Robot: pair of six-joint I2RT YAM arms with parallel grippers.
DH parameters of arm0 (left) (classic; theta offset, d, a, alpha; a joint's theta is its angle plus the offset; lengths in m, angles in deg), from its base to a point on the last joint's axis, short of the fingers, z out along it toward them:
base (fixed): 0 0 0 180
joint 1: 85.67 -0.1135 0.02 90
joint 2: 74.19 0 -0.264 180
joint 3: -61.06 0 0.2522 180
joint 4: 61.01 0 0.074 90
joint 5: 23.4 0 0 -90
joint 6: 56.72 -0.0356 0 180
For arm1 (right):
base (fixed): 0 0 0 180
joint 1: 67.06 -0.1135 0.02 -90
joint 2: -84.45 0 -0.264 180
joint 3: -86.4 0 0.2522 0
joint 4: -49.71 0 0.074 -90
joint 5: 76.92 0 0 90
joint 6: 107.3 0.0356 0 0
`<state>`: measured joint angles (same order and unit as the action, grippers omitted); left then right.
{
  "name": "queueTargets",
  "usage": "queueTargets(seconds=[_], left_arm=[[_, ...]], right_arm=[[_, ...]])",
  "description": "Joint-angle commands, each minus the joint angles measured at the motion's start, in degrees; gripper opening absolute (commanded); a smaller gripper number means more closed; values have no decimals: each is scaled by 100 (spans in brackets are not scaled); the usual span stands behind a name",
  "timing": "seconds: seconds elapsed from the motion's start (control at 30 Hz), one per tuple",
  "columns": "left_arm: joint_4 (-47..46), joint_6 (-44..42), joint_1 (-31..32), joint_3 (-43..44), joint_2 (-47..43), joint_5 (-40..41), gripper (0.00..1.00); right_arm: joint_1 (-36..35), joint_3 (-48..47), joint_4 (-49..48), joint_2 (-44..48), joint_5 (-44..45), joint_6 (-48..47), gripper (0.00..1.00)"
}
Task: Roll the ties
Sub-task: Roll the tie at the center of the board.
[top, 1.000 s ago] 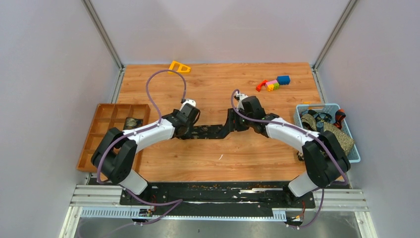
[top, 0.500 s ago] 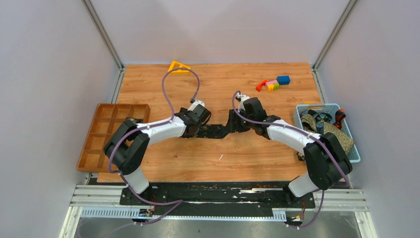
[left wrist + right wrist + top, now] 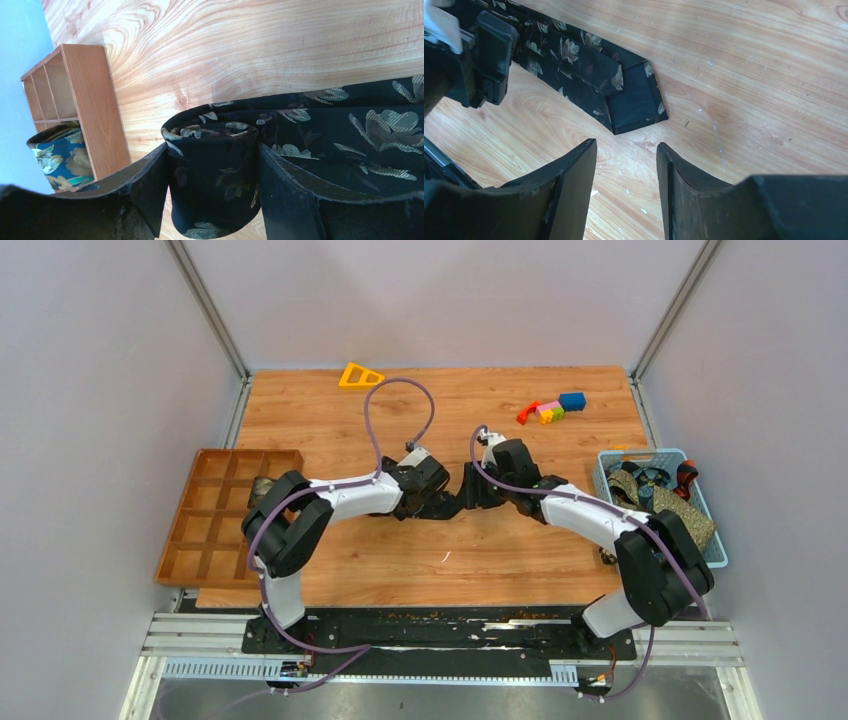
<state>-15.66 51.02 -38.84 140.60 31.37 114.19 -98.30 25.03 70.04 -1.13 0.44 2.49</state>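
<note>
At tabletop [image 3: 480, 550] centre we note: left gripper [image 3: 212, 155] clamps tie roll [image 3: 215, 200] against unwinding; right gripper [image 3: 626, 150] open, empty.

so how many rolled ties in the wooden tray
1: a rolled tie near the tray's far right corner; the left arm covers part of it, so more may be hidden.

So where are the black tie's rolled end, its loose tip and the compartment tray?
Rolled end [image 3: 215, 185]: left wrist view, roll's side.
Loose tip [image 3: 635, 100]: right wrist view, plain dark patch.
Compartment tray [image 3: 95, 105]: left wrist view, outer wall.
</note>
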Motion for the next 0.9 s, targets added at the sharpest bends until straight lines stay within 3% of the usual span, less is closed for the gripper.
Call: queueTargets(seconds=[0.0, 0.37, 0.87], left_arm=[[257, 161, 93, 333, 179, 234, 69], [506, 224, 254, 690, 429, 51, 79], [618, 478, 274, 1081, 266, -1203, 82]], right_arm=[[47, 69, -311, 266, 81, -42, 48], [82, 172, -393, 370, 58, -16, 48], [150, 240, -472, 411, -16, 31, 47]])
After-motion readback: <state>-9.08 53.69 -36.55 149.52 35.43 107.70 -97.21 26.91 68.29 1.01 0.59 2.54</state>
